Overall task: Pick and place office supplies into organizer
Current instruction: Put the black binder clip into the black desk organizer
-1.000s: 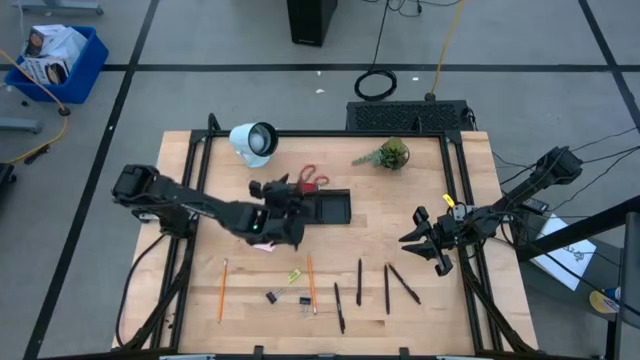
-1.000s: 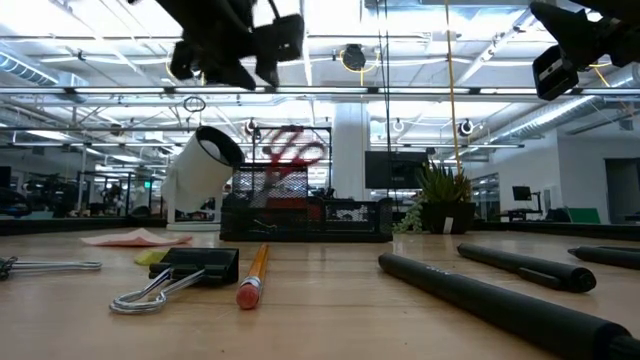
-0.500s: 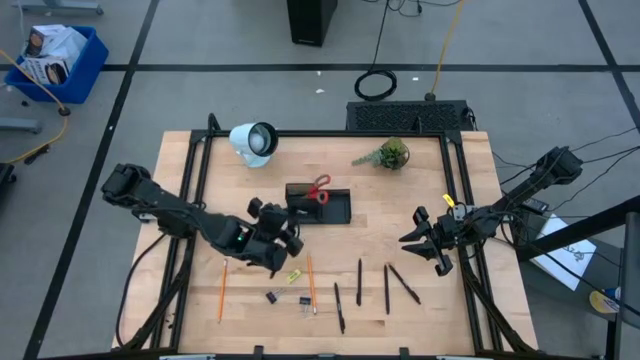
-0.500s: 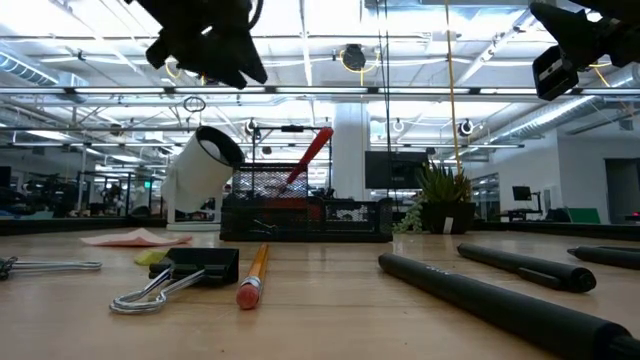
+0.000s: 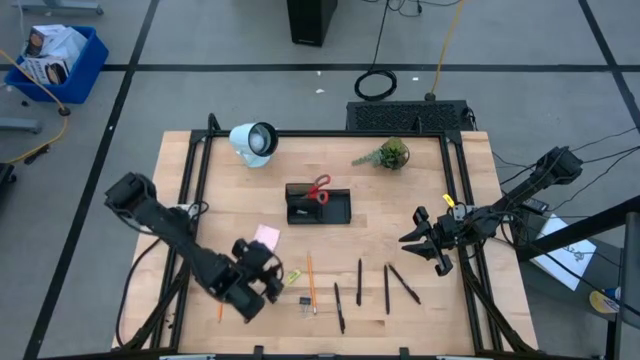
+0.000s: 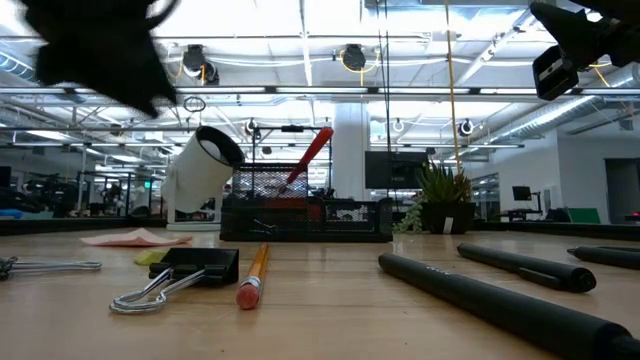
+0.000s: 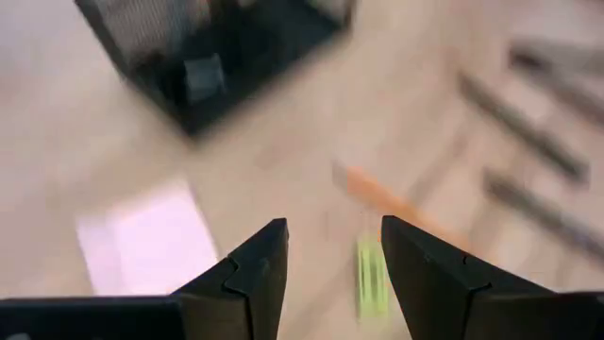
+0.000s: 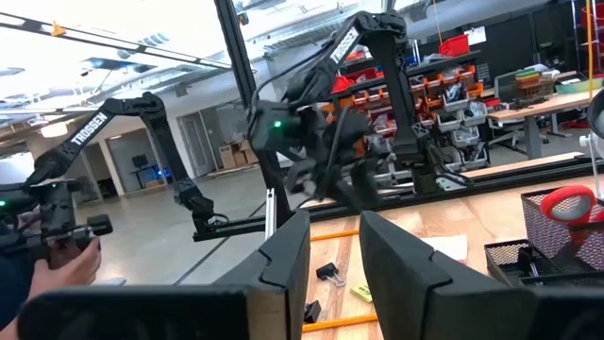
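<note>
Organizer [image 5: 318, 205]: black mesh rectangular tray, mid-table, holding red-handled scissors [image 5: 319, 189] leaning upright, handles up. Pink sticky-note pad [image 5: 265, 237], flat and square, lies just beside its front left corner. Left gripper [image 5: 258, 283] hovers over the front boards near an orange pencil [image 5: 311, 282], fingers parted, empty. Right gripper [image 5: 426, 243] waits at the right edge, narrowly parted, empty. Low view shows a binder clip's [image 6: 175, 273] wire loops.

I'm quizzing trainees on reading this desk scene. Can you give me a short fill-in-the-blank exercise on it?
1. The red-handled scissors stand in the black ____.
2. The pink sticky-note pad lies on the ____.
3. The left gripper holds ____.
4. The right gripper hovers beside the table's ____ edge.

Missing words: organizer; table; nothing; right
</note>
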